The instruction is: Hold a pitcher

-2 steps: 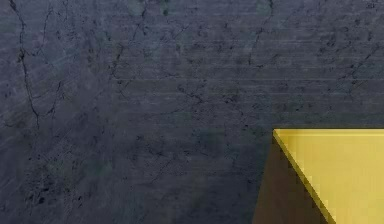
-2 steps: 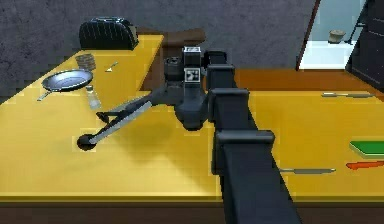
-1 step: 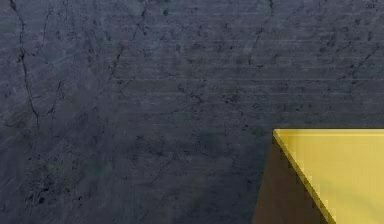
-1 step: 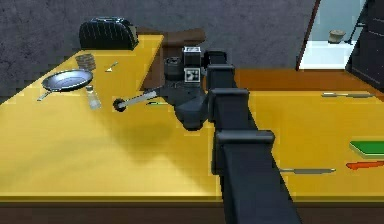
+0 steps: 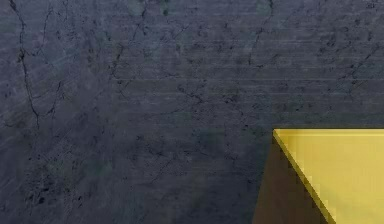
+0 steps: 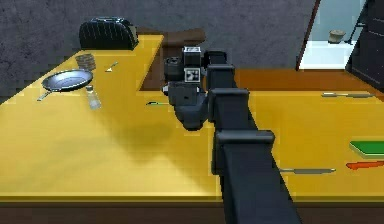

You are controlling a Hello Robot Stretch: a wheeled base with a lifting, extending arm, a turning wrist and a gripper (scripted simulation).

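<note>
1. In the forward view a dark cracked surface [image 5: 150,90] takes up most of the frame, with a corner of the yellow worktop [image 5: 340,175] at the lower right.
2. At the arm side view's far left a round grey pan [image 6: 65,80] lies flat on the worktop, its handle running toward the near-left edge.
3. Just behind the pan stands a small grey vessel [image 6: 87,62]. It is the only thing here that could be the pitcher, though it is too small to be sure. It stands upright, so its long axis is vertical. No spout or handle can be made out, so which way it points cannot be told. A dark toaster [image 6: 108,33] sits beyond it at the far edge.
4. A small clear thing [image 6: 93,99] stands right of the pan. Farther right lies a thin green-ended utensil [image 6: 157,103].
5. Near that utensil is the gripper [image 6: 185,108], at the end of the dark arm [image 6: 245,160] and well apart from the vessel. Whether the fingers are apart or together, or hold anything, I cannot tell.
6. The step in hand looks like the approach. It is best to come in from the side at the vessel's mid-height, clear of the pan and the clear thing, take the body rather than the rim, then lift straight up.
7. A long utensil [image 6: 345,94] lies far right, out of the way.
</note>
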